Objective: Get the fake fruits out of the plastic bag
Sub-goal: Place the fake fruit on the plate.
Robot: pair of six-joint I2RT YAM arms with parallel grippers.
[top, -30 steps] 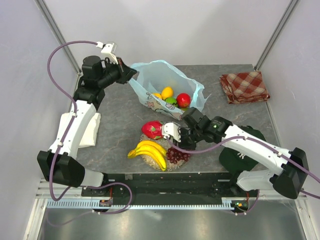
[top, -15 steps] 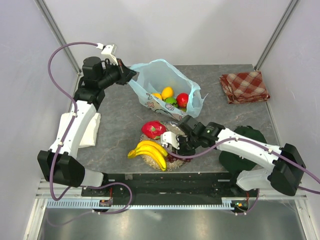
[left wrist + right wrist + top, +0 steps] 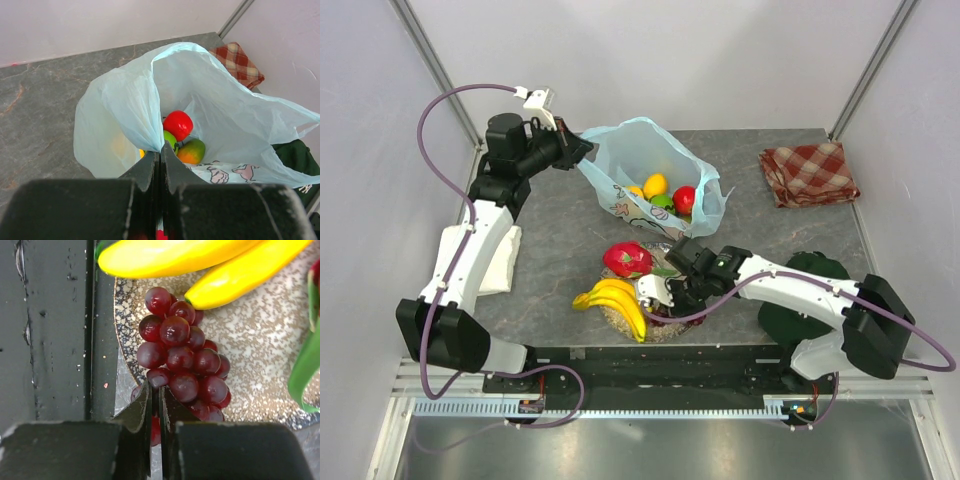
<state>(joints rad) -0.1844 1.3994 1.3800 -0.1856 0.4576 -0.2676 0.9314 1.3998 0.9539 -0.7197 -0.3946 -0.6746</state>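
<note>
Red checked cloth (image 3: 810,172) upper right, dark cap (image 3: 782,318) lower right; left jaws clench bag (image 3: 120,110), right jaws pinch grapes (image 3: 182,357) beside bananas (image 3: 165,255).

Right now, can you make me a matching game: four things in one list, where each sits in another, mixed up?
Things: 1 dark purple plastic grapes; 2 glossy red plastic apple; 3 red checkered cloth; 4 light blue thin plastic bag.
Places: A far right of the grey table; B pinched by the left hand; C on the speckled plate, at the right hand's tips; D lying inside that bag.
Pairs: 1-C, 2-D, 3-A, 4-B.
</note>
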